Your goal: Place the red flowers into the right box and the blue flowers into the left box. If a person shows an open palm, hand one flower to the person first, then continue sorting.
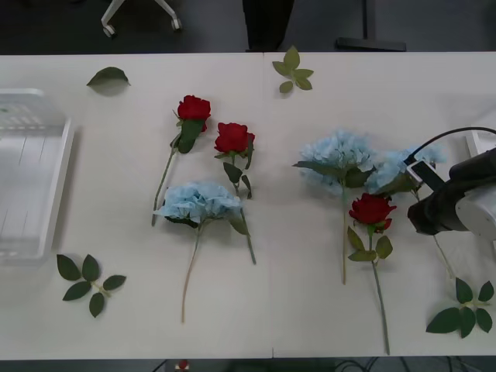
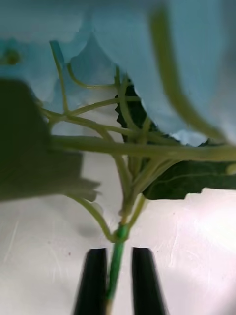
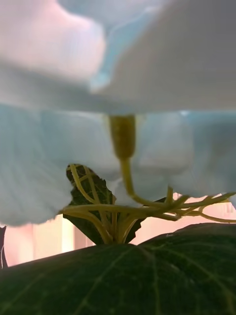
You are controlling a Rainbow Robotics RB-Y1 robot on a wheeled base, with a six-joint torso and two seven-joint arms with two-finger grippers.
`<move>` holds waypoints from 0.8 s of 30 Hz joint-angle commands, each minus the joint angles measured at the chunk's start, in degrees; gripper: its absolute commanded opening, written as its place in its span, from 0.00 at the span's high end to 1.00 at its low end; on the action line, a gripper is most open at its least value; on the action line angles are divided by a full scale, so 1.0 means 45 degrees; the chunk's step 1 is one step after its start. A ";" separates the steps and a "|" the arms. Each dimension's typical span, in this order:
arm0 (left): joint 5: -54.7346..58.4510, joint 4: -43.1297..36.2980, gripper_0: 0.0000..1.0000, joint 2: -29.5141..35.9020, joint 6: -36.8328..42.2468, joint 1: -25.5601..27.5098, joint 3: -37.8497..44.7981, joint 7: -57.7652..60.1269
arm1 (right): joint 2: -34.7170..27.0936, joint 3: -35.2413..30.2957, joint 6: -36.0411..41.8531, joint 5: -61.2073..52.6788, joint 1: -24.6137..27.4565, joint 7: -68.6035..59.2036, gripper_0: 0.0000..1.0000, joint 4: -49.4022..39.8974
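Blue flowers: light, soft heads on thin springy stems; grip the stem only.
Your right gripper sits at the bench's right edge, its black fingers open around the green stem of the rightmost blue flower just below the head. You should avoid crushing petals.

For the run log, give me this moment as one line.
right gripper: open around blue flower stem | left box: no flowers | red flowers: on table

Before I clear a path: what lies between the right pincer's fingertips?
In the right wrist view, the thin green stem of a blue flower runs between the right pincer fingers; nothing else.
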 commanded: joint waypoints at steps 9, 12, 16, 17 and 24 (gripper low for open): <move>-0.1156 0.0070 1.00 -0.1005 -0.0286 -0.0087 0.0049 0.0405 | -0.0006 -0.1496 -0.0379 -0.1427 -0.0408 -0.0534 1.00 -0.0662; -0.1156 0.0089 1.00 -0.1063 -0.0266 -0.0087 0.0049 0.0405 | -0.0123 -0.2316 -0.0379 -0.2013 -0.0408 -0.0319 1.00 -0.1150; -0.1098 0.0089 0.91 -0.1063 -0.0266 -0.0068 0.0049 0.0346 | -0.0123 -0.3683 -0.0379 -0.3146 -0.0428 0.0501 1.00 -0.1697; -0.1098 0.0070 0.84 -0.1063 -0.0266 -0.0068 0.0049 0.0346 | -0.0123 -0.4113 -0.0379 -0.3536 -0.0428 0.0794 1.00 -0.1853; -0.1098 0.0070 0.36 -0.1044 -0.0208 -0.0048 0.0049 0.0210 | -0.0045 -0.5129 -0.1238 -0.5744 -0.0662 0.2415 1.00 -0.2947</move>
